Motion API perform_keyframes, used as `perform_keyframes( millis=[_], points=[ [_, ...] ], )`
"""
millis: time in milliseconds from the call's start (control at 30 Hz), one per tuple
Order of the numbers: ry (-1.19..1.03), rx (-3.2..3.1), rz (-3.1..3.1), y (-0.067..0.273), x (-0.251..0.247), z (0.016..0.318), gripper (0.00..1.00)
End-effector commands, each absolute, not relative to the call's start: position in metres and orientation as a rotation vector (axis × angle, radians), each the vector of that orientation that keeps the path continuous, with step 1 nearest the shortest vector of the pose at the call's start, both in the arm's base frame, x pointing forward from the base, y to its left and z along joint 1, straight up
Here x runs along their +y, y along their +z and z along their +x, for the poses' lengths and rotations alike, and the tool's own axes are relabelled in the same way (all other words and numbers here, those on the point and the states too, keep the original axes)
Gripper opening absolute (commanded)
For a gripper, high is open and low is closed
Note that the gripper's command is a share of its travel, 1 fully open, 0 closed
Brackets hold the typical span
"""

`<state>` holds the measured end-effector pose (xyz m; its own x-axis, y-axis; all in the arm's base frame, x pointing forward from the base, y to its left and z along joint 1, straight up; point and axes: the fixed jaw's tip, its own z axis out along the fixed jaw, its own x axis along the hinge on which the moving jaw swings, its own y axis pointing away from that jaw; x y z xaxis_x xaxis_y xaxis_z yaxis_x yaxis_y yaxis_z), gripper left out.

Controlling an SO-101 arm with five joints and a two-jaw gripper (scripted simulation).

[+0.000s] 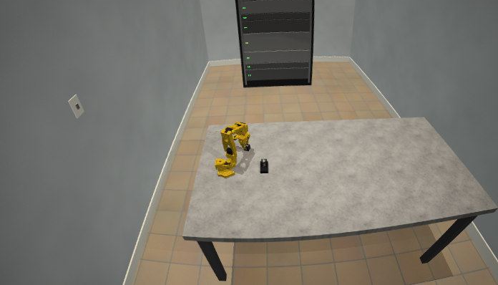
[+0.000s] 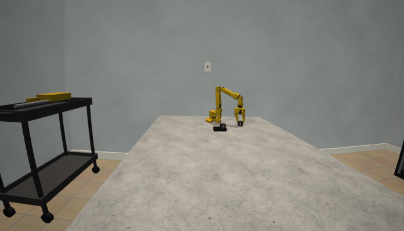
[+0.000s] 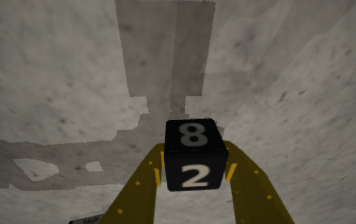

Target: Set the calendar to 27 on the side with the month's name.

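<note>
Holding a black digit cube [image 3: 195, 155], faces 8 and 2 showing, our gripper [image 3: 194, 172] is clamped on it just above the table [image 1: 330, 178]; the tray [image 2: 219, 129], apparently carrying the other cube [image 2: 222, 125], lies nearer the arm's base.

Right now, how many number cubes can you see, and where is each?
2. One cube is gripped between the fingers beside the arm, showing 8 and 2 in the wrist view. The other cube stands in the tray on the table.
</note>
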<state>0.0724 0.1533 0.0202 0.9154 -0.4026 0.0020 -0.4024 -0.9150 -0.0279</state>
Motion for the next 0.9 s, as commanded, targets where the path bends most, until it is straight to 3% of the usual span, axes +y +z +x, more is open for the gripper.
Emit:
perform_keyframes(
  millis=[0,233,533,867],
  points=[
    [-0.016,0.627,-3.031,0.0217,0.1562,0.072,0.0],
    [-0.016,0.627,-3.031,0.0217,0.1562,0.072,0.01],
    [-0.016,0.627,-3.031,0.0217,0.1562,0.072,0.16],
    [-0.016,0.627,-3.031,0.0217,0.1562,0.072,0.18]
  ],
)
